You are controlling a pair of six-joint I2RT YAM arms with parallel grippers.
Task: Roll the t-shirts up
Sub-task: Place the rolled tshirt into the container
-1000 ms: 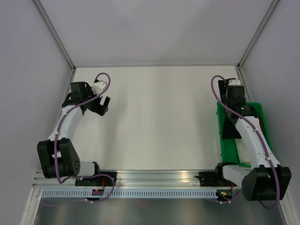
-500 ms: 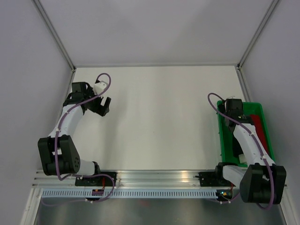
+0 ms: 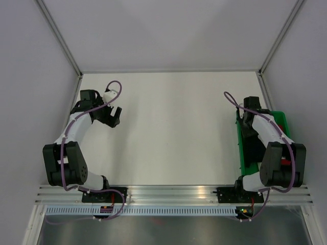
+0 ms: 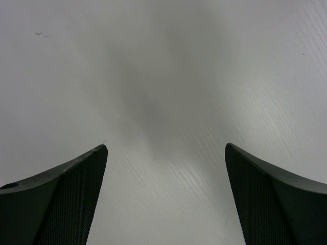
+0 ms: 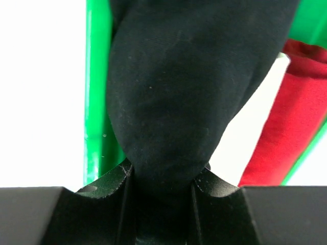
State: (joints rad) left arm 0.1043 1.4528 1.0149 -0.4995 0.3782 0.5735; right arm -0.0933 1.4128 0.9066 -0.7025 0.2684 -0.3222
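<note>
My right gripper (image 5: 162, 176) is shut on a bunched black t-shirt (image 5: 179, 92), which bulges out between its fingers and hangs over the green bin (image 5: 94, 102). Beside the black cloth in the bin lie a red roll (image 5: 286, 127) and a white roll (image 5: 245, 138). From above, the right gripper (image 3: 248, 125) sits over the bin's (image 3: 282, 118) left side with the black t-shirt (image 3: 249, 145) below it. My left gripper (image 3: 113, 116) hovers open over the bare table at the far left, its fingers (image 4: 66, 194) wide apart with nothing between them.
The green bin stands at the table's right edge, against the right wall. The white tabletop (image 3: 173, 127) stretches between the two arms. Walls close the table at the back and on both sides.
The right arm has folded back, its elbow swinging up over the bin's near end, with the wrist shifted slightly left. The left arm has barely moved.
</note>
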